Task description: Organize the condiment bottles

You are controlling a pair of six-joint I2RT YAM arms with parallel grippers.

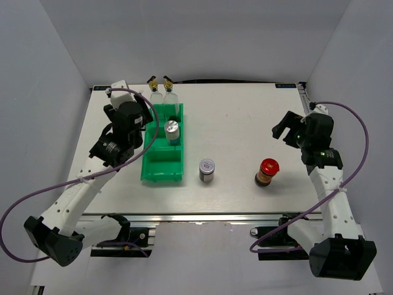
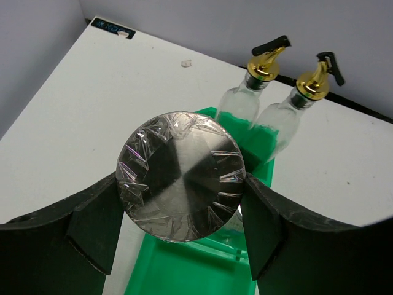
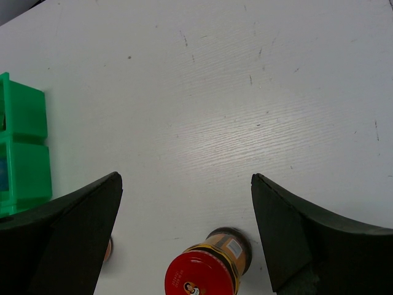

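My left gripper (image 2: 181, 184) is shut on the film-wrapped silver lid of a shaker (image 2: 178, 175), held over the left side of the green bin (image 2: 184, 270). In the top view the left gripper (image 1: 144, 120) hides that shaker. Two clear glass bottles (image 2: 255, 92) (image 2: 288, 117) with gold spouts stand at the bin's far end (image 1: 155, 93) (image 1: 171, 95). A silver-lidded jar with a blue label (image 1: 171, 130) stands in the bin's middle compartment. On the table stand a dark silver-lidded jar (image 1: 207, 170) and a red-lidded brown jar (image 1: 266, 172) (image 3: 202, 276). My right gripper (image 3: 185, 178) (image 1: 285, 130) hangs open, above and beyond the red-lidded jar.
The green three-compartment bin (image 1: 161, 163) lies left of centre, and its corner shows in the right wrist view (image 3: 21, 153). Grey walls close in the table on the left, back and right. Purple cables loop off both arms.
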